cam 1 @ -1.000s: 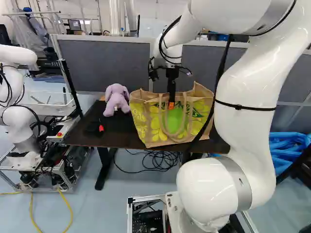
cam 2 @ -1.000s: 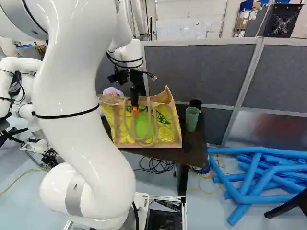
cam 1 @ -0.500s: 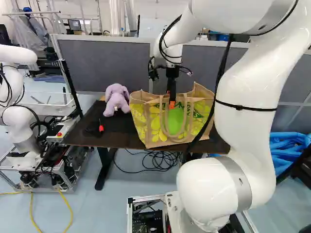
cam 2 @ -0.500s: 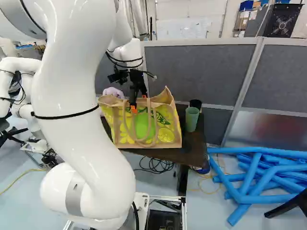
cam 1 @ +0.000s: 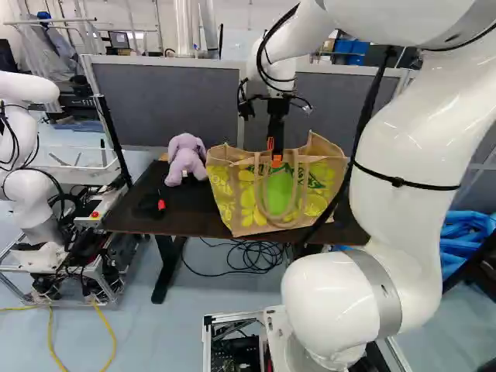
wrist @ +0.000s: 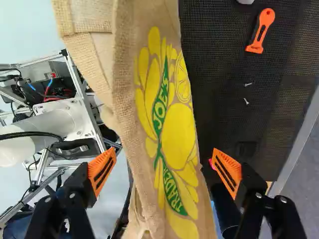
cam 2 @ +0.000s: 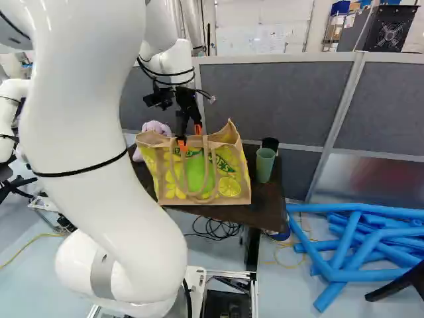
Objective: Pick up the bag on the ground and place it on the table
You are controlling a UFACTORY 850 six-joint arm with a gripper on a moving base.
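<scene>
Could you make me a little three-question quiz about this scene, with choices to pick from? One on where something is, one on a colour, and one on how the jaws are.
1. Where is the bag?
A) on the floor
B) on the table
C) in the air

2. What colour is the stuffed toy?
A) blue
B) green
C) purple

3. How do the jaws stand?
A) open
B) shut on the bag
C) shut on nothing

Right letters:
1: B, both base views show its bottom resting on the tabletop.
2: C, the left base view shows its pale purple body beside the bag.
3: A, the wrist view shows them wide apart, with a gap to the bag on each side.
</scene>
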